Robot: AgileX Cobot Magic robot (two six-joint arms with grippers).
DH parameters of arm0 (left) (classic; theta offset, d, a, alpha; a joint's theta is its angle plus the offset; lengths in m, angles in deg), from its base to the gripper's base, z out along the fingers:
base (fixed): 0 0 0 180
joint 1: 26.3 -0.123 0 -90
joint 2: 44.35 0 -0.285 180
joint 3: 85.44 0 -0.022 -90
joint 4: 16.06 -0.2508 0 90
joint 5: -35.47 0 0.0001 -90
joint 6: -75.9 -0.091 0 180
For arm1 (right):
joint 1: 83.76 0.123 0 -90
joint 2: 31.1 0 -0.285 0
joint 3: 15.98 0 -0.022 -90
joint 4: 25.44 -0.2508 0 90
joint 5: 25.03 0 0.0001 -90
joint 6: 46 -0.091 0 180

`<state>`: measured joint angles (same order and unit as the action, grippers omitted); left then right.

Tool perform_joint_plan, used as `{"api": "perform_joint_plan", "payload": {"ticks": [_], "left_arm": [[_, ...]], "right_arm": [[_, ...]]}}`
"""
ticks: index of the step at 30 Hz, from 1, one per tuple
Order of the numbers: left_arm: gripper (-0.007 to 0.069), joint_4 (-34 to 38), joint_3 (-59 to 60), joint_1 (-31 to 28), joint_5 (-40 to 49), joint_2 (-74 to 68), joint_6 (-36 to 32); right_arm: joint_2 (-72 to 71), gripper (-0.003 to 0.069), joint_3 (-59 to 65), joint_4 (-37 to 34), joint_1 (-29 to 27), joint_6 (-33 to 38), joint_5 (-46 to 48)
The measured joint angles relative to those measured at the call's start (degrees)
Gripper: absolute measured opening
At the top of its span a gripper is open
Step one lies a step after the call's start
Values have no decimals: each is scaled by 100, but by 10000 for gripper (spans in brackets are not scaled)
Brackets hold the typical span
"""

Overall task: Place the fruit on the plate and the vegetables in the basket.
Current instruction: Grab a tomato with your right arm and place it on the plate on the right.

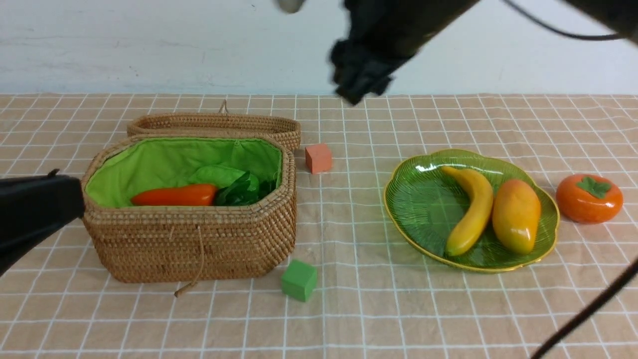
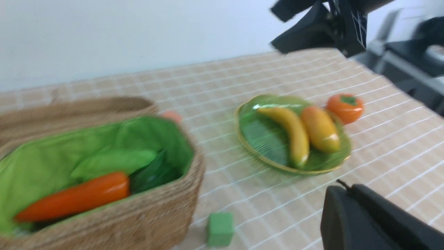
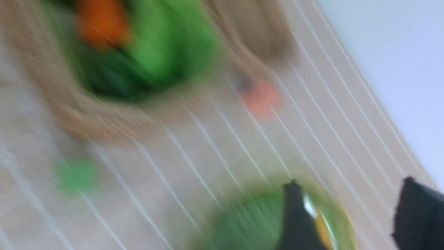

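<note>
Checked beige tablecloth, pale wall behind. High over table centre, blurred: right gripper, fingers spread in wrist view, nothing between. Low at left: left gripper, just beside basket; spread or pressed together, cannot tell. Open basket holds carrot and green leaves. On plate: banana, mango. On cloth just beside plate's right rim: persimmon. Near basket: orange cube, green cube.

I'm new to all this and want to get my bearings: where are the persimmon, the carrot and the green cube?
persimmon point(image 1: 586, 205), front view, orange skin below its cap.
carrot point(image 1: 175, 195), front view, middle of its orange body.
green cube point(image 1: 294, 287), front view, its near face.
</note>
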<state>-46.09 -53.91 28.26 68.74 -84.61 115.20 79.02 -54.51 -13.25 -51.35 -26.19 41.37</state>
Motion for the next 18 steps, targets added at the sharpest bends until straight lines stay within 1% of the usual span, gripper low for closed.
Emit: {"api": "perform_joint_plan", "payload": {"ticks": [1,2,3,4,6,8,9,11,12,14,15,16,17,18], "left_arm": [[-13,68,0,0,-71,-41,-54],[-13,215,0,0,-208,-109,-173],[-13,237,0,0,-239,-136,-189],[-13,380,0,0,-302,-251,-297],[-13,483,0,0,-316,-348,-387],[-13,619,0,0,-316,-502,-502],[-13,697,0,0,-316,-596,-595],[-13,721,0,0,-323,-644,-638],[-13,726,0,0,-322,-650,-656],[-13,726,0,0,-322,-650,-656],[-13,726,0,0,-322,-650,-656],[-13,726,0,0,-322,-650,-656],[-13,726,0,0,-322,-650,-656],[-13,726,0,0,-322,-650,-656]], "right_arm": [[-16,288,0,167,-203,-205,153],[-22,214,48,287,-746,-571,332],[-22,205,78,287,-913,-626,358],[-22,146,239,170,-1523,-1033,400],[-4,125,422,-9,-2050,-1272,416],[36,116,806,-527,-2888,-1578,431],[110,144,1124,-1035,-3471,-1585,435],[274,208,1415,-1552,-4000,-1539,247],[385,258,1531,-1808,-4244,-1525,124],[619,374,1674,-2211,-4637,-1506,-171],[644,374,1674,-2252,-4637,-1506,-198],[850,486,1744,-2517,-4909,-1511,-360],[977,536,1761,-2594,-5016,-1533,-436],[1002,559,1768,-2636,-5066,-1534,-451]]}}
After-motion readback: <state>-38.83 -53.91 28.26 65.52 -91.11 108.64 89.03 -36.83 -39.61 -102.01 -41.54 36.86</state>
